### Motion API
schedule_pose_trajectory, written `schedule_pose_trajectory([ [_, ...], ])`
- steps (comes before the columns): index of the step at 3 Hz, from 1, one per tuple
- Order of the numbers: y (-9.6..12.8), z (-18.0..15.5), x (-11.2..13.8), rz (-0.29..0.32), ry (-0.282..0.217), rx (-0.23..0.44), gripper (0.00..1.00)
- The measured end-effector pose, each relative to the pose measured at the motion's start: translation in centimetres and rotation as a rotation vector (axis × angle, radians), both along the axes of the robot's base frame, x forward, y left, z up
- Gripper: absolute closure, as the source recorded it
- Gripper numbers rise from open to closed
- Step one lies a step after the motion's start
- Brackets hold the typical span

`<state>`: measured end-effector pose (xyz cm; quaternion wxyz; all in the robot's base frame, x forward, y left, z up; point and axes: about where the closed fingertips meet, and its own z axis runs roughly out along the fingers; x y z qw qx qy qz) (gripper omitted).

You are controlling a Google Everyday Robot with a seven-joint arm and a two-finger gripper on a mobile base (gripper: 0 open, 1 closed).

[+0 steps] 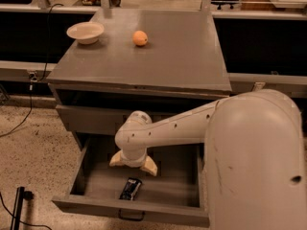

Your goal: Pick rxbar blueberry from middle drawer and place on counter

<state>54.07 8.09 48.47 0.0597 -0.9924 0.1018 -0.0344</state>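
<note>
While the bulky white robot arm [192, 128] fills the right foreground with its shoulder shell nearest the camera, the forearm runs left and slightly down to a rounded wrist that bends downward into the open drawer.

Broad flat matte grey tabletop [158, 66] of the drawer cabinet lies behind and above the arm. Under it is a grey drawer front [86, 120]. Lowest is the wide, deep grey metal middle drawer [91, 206], pulled out, with a small dark handle [130, 217] on its front.

Two-finger hand [133, 164] points down inside the drawer, over left-centre of its floor. Tan fingers [149, 167] are splayed apart, released, nothing between them.

Shallow cream bowl [85, 32] sits at the tabletop's back left, with a round orange fruit [140, 38] to its right, apart from it.

Small flat dark-wrapped rxbar blueberry [130, 189] lies on the drawer floor near the front wall, just in front of the hand and not touched by it.
</note>
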Motion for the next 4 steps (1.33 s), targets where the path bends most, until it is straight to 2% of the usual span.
schedule_pose_trajectory([
  [1, 0.4, -4.1, -0.3, -0.015, -0.011, 0.042, 0.0],
  [2, 0.6, -4.2, -0.1, -0.014, -0.023, 0.053, 0.0],
  [3, 1.0, -5.6, 0.2, -0.026, -0.043, 0.046, 0.0],
  [4, 1.7, -8.7, 0.7, -0.042, -0.061, 0.002, 0.0],
])
